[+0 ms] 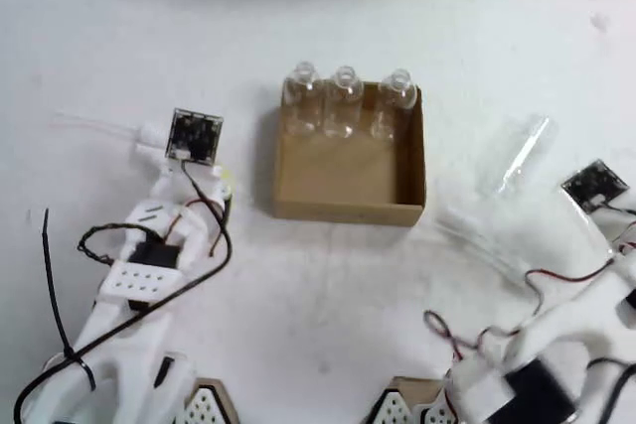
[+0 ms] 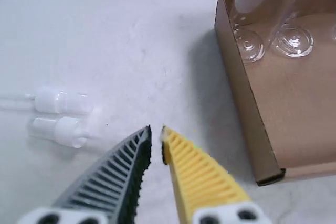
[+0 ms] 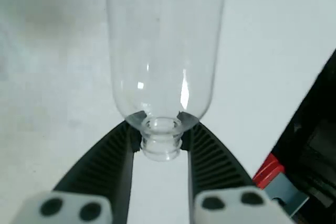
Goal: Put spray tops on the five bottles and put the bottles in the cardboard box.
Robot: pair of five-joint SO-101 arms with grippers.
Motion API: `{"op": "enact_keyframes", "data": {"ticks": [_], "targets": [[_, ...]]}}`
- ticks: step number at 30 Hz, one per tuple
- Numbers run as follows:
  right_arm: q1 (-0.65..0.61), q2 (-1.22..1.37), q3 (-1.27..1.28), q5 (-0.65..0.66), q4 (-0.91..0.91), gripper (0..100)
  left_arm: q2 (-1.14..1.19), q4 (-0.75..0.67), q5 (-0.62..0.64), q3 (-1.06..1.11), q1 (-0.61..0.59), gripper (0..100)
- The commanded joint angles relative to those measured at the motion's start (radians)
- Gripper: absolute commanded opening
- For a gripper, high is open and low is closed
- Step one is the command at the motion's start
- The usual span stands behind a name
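Note:
The cardboard box (image 1: 348, 208) sits mid-table, with three clear bottles (image 1: 343, 101) upright along its far wall. Their round bases (image 2: 292, 39) also appear in the left wrist view, inside the box (image 2: 247, 108). Two white spray tops (image 2: 59, 115) lie side by side on the table, a short way to the left of my left gripper (image 2: 156, 131), which is shut on nothing. In the high view a spray top (image 1: 149, 133) pokes out beside the left arm's wrist. My right gripper (image 3: 161, 125) is shut on the neck of a clear bottle (image 3: 163, 51). That bottle (image 1: 522, 154) is to the right of the box.
The left arm (image 1: 139, 275) lies left of the box and the right arm (image 1: 556, 345) at the lower right, both trailing loose cables. White table stretches between them in front of the box. A dark floor edge runs behind the table.

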Motion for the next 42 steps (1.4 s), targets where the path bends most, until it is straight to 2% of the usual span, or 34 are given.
{"op": "enact_keyframes", "data": {"ticks": [1,3,5,11,13,18,22,26,31,42], "targets": [[-0.133,-0.308,-0.018,0.000,0.239,1.7,-0.022,0.005,0.034,-0.006,0.041,15],[-0.228,-0.423,-0.014,-0.011,0.341,1.7,-0.025,0.008,0.126,-0.011,0.056,20],[-0.335,-0.519,-0.012,-0.078,0.417,1.7,-0.058,0.048,0.198,-0.026,0.062,23],[-0.667,-0.638,-0.012,-0.295,0.544,1.7,-0.355,0.414,0.272,-0.164,0.125,23],[-0.780,-0.638,-0.012,-0.368,0.567,1.7,-0.479,0.499,0.273,-0.207,0.145,23],[-1.043,-0.636,-0.014,-0.508,0.613,1.7,-0.722,0.539,0.275,-0.221,0.214,28],[-1.201,-0.636,-0.014,-0.578,0.634,1.7,-0.757,0.537,0.293,-0.221,0.266,28],[-1.262,-0.636,-0.012,-0.620,0.639,1.7,-0.757,0.529,0.385,-0.192,0.262,28],[-1.280,-0.645,-0.021,-0.621,0.645,1.7,-0.757,0.523,0.388,-0.138,0.262,28],[-1.285,-0.645,-0.178,-0.621,0.697,1.7,-0.757,0.347,0.388,0.044,0.260,28]]}}
